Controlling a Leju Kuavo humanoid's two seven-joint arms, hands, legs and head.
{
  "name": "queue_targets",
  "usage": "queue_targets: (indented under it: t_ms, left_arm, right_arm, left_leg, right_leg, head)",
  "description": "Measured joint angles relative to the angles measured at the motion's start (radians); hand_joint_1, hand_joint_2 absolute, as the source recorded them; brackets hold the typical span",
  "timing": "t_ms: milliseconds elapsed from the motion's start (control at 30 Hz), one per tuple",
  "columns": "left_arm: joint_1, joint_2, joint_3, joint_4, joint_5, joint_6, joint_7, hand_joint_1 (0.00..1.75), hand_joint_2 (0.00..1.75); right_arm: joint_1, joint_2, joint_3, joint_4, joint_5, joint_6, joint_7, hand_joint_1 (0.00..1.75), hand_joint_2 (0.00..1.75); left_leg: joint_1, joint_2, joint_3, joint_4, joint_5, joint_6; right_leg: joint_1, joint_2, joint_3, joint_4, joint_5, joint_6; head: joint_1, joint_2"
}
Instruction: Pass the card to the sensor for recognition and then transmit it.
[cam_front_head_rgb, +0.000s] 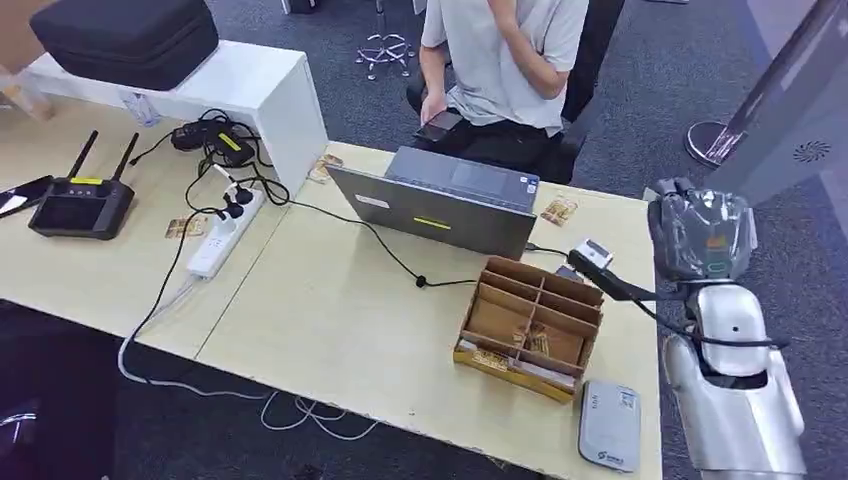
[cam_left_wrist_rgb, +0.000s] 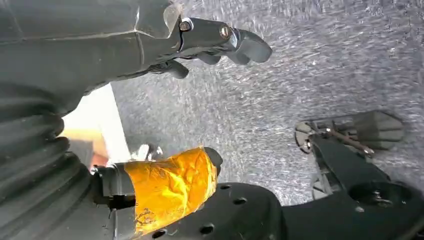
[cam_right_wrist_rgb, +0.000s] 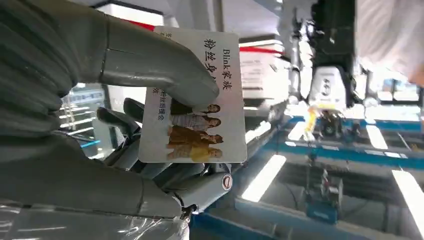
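My right hand (cam_front_head_rgb: 612, 274) is raised beyond the table's right end, well to the right of the cardboard box (cam_front_head_rgb: 530, 318). It pinches a white card (cam_right_wrist_rgb: 222, 127) printed with several figures and black text, thumb (cam_right_wrist_rgb: 160, 67) on its face and fingers behind it. From the head the card (cam_front_head_rgb: 594, 251) is mostly hidden by the hand. The grey sensor (cam_front_head_rgb: 609, 426) lies flat near the front edge, below the box. In the left wrist view my left hand (cam_left_wrist_rgb: 200, 100) hangs over grey carpet, fingers apart and holding nothing.
A person (cam_front_head_rgb: 500, 55) sits behind a grey laptop (cam_front_head_rgb: 440, 200) at the far edge. The compartmented box holds more cards. A power strip (cam_front_head_rgb: 225, 235), cables, a black controller (cam_front_head_rgb: 80, 205) and a black case (cam_front_head_rgb: 125, 35) occupy the left.
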Motion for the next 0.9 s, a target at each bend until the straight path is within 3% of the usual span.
queue_targets:
  t_ms: [100, 433, 600, 900]
  left_arm:
    - [0.004, -0.004, 0.022, 0.0, 0.008, 0.006, 0.003, 0.0, 1.75]
    - [0.009, -0.005, 0.068, 0.0, 0.02, 0.022, 0.01, 0.0, 1.75]
    - [0.01, -0.003, 0.079, 0.0, 0.022, 0.022, 0.006, 0.0, 1.75]
    - [0.009, -0.002, 0.094, 0.0, 0.022, 0.031, 0.01, 0.0, 1.75]
  right_arm:
    - [0.154, 0.0, -0.025, -0.158, -0.018, -0.041, -0.031, 1.75, 1.75]
    - [0.484, -0.033, -0.09, -0.452, -0.021, -0.134, -0.063, 1.75, 1.75]
    - [0.594, -0.034, -0.11, -0.501, -0.025, -0.16, -0.08, 1.75, 1.75]
    - [0.662, -0.023, -0.113, -0.481, -0.005, -0.173, -0.093, 1.75, 1.75]
  left_leg:
    - [0.0, 0.001, -0.001, 0.0, -0.002, 0.0]
    - [0.0, 0.002, -0.001, 0.0, -0.003, -0.001]
    - [0.0, 0.003, 0.0, 0.0, -0.004, -0.001]
    - [0.0, 0.004, 0.0, 0.0, -0.004, -0.001]
  right_leg:
    - [0.0, 0.0, 0.0, 0.0, -0.001, -0.001]
    - [0.0, 0.002, -0.001, -0.001, -0.001, -0.001]
    - [0.0, 0.003, -0.001, -0.001, -0.001, -0.001]
    - [0.0, 0.004, -0.001, 0.0, -0.001, -0.001]
  head:
    - [0.0, 0.0]
    - [0.0, 0.0]
    - [0.0, 0.0]
    - [0.0, 0.0]
